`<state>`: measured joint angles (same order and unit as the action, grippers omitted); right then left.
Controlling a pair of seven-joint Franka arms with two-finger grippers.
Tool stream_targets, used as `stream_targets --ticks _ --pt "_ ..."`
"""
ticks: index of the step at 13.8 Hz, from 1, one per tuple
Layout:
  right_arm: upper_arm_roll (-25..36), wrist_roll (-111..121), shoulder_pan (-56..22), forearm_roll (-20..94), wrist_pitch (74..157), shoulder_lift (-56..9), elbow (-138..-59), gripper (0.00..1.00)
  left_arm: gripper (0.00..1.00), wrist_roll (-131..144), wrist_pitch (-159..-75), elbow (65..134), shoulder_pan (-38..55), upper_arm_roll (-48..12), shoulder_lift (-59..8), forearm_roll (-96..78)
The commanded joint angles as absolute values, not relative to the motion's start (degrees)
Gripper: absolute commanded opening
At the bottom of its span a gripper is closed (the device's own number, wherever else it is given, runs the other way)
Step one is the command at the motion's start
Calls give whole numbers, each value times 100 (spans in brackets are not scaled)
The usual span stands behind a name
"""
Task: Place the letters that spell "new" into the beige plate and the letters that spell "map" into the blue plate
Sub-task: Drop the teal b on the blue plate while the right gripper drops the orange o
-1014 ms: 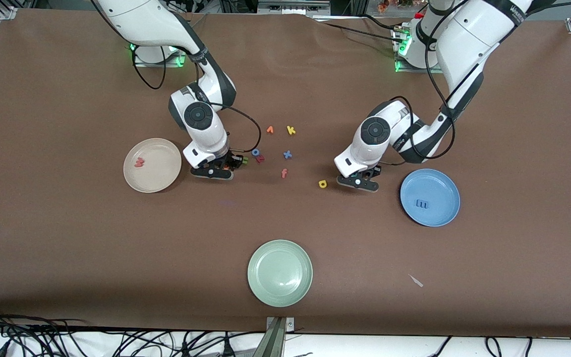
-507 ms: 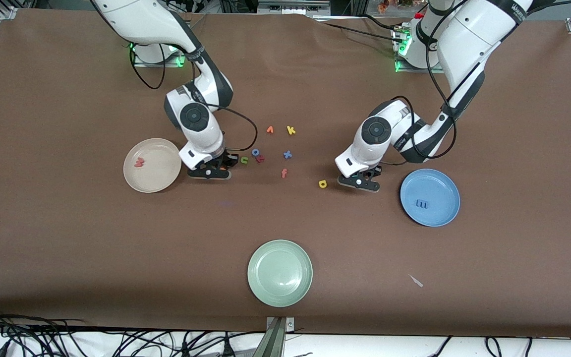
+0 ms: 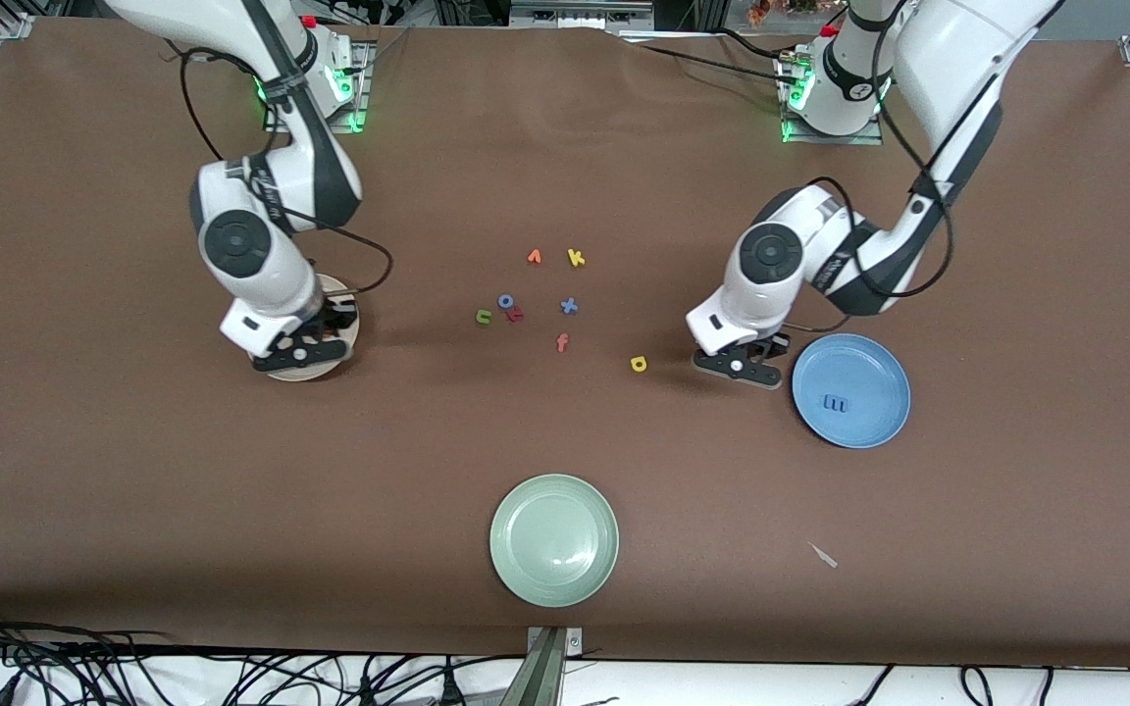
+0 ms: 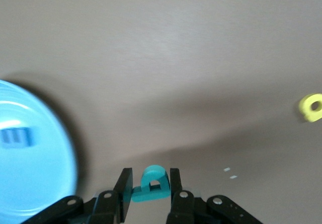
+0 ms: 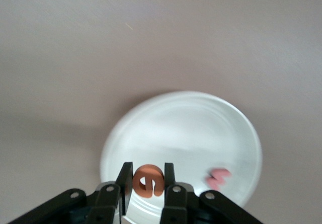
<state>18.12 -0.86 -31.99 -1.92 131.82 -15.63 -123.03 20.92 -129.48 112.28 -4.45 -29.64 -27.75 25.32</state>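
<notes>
Orange "e" (image 5: 148, 180): we see it pinched in the right gripper (image 5: 147, 183) over the beige plate (image 5: 166, 118), "w" (image 5: 218, 178) inside. Left gripper (image 4: 150, 190) clamps the teal "p" (image 4: 151, 184) just beside the blue plate (image 3: 869, 368), at its nine o'clock.

Matt brown table cover (image 3: 133, 490); glossy plastic green plate (image 3: 554, 540) (smooth)

Both arms wear glossy white shells broken by dark grey bands at the joints, each wrist capped by a round black disc. Thin black cables loop loosely from forearm to wrist. The bases glow green at 11 and 1 o'clock of the front view. The right gripper (image 3: 295, 353) and the left gripper (image 3: 737, 368) are black, with silver screws along their linkages and flat, dark jaws.
</notes>
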Motion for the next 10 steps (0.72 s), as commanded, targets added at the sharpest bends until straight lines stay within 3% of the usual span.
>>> stream_targets --ticks 1,6,10 --pt "2161 482 -3234 -114 13858 -915 -13462 29 31 830 -12683 11268 -1009 -3032 -2549 2276" --pt "2268 589 -3226 -106 14949 -1054 -14080 31 31 -569 -12691 11294 -1809 -3023 -2619 2276" --pt "2259 589 -3217 -97 15222 -1230 -14106 45 32 -738 -12744 11312 -1951 -3015 -2733 2276"
